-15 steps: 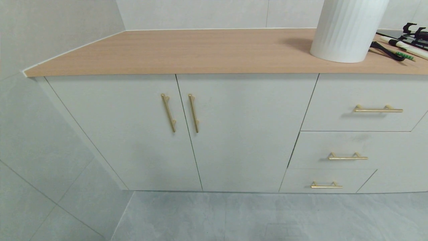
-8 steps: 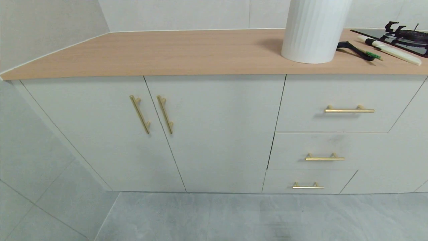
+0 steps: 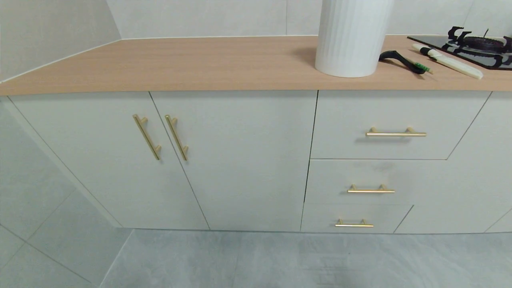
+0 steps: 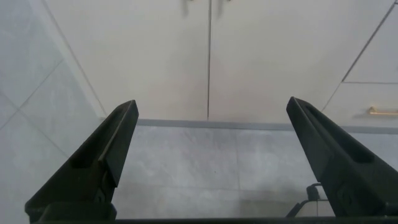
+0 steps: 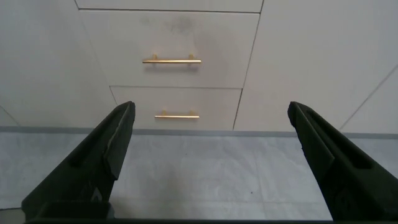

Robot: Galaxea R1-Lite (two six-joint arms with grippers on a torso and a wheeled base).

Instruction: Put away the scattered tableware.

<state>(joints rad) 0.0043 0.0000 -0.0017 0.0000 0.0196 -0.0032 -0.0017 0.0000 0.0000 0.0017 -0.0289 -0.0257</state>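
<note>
L gripper (image 4: 211,104): fingers spread wide, nothing between them. We see it low, facing the foot of the double doors (image 4: 155,56), with floor (image 4: 205,162) under it.
R gripper (image 5: 211,106): also wide, nothing held. It's low too, facing the mid drawer handle (image 5: 171,60) and the btm drawer handle (image 5: 177,115) below that.
Cabinet front: two gold door handles (image 3: 147,137) sit side by side at the door seam. The drawer stack is to the robot's right of the doors, and its top drawer handle (image 3: 395,134) is the longest of the 3.
Countertop (image 3: 180,68): wood-look, running along the top of the cabinet.
Tableware: a black-handled utensil (image 3: 400,60) lies flat on the countertop, just right of the white ribbed container (image 3: 352,38). We can't tell if they touch. The utensil has a green bit at its far end.
Tableware 2: a cream knife (image 3: 448,60) w/ a dark band near one end lies flat just right of the utensil, next to the gas hob (image 3: 476,46).
Tableware vs grippers: both pieces are up on the countertop on the robot's right. They're well above and well apart from both grippers, and closer to the R side.
Print/labels: any marking on the pieces is too small for us to read.
</note>
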